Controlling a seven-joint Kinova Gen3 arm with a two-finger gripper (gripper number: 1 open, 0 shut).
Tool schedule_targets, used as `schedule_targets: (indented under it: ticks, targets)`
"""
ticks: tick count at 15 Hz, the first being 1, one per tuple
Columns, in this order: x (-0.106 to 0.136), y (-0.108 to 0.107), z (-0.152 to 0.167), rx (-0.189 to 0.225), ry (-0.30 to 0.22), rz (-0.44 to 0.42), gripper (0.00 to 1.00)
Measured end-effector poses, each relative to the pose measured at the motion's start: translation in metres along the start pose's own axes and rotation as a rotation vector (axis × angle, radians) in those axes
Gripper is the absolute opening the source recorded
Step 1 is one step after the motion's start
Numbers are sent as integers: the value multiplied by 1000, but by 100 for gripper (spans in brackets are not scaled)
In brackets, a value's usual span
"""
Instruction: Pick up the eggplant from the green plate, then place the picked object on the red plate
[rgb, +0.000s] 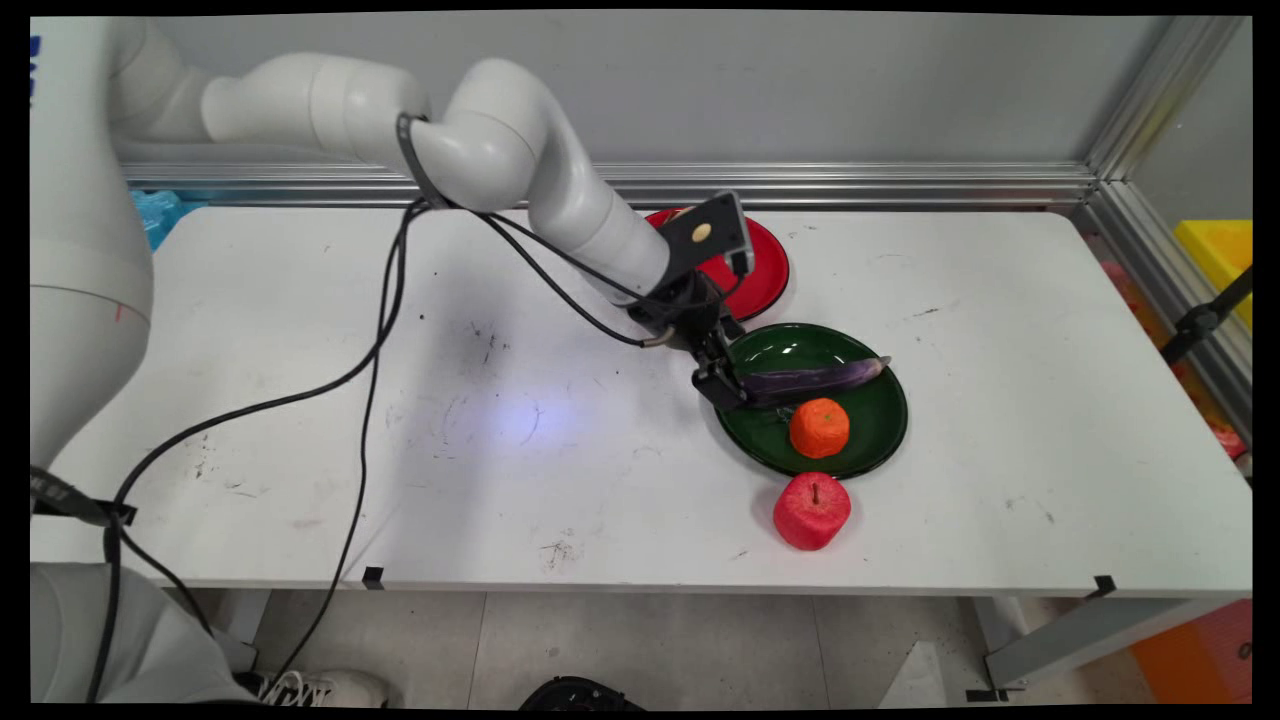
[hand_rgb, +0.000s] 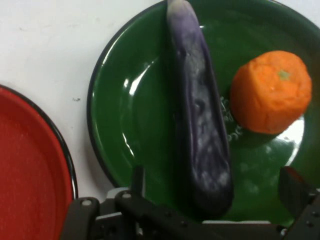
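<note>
Straddling the eggplant on the green plate mid-frame, the gripper's fingers stand spread, gripping nothing, beside the orange.

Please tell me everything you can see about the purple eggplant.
The eggplant is long, slim and dark purple with a pale, worn sheen. It lies flat across the green plate, its tip passing the far rim, close beside the orange. The pincer straddles its thick end, fingers apart.
</note>
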Motion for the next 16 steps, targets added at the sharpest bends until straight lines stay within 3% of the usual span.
schedule_targets:
  ticks: [9, 10, 16]
  targets:
    - [-3, 3, 39, 29, 26, -8, 100]
    - [-3, 4, 41, 29, 26, -10, 0]
    - [-4, 9, 49, 20, 36, -17, 0]
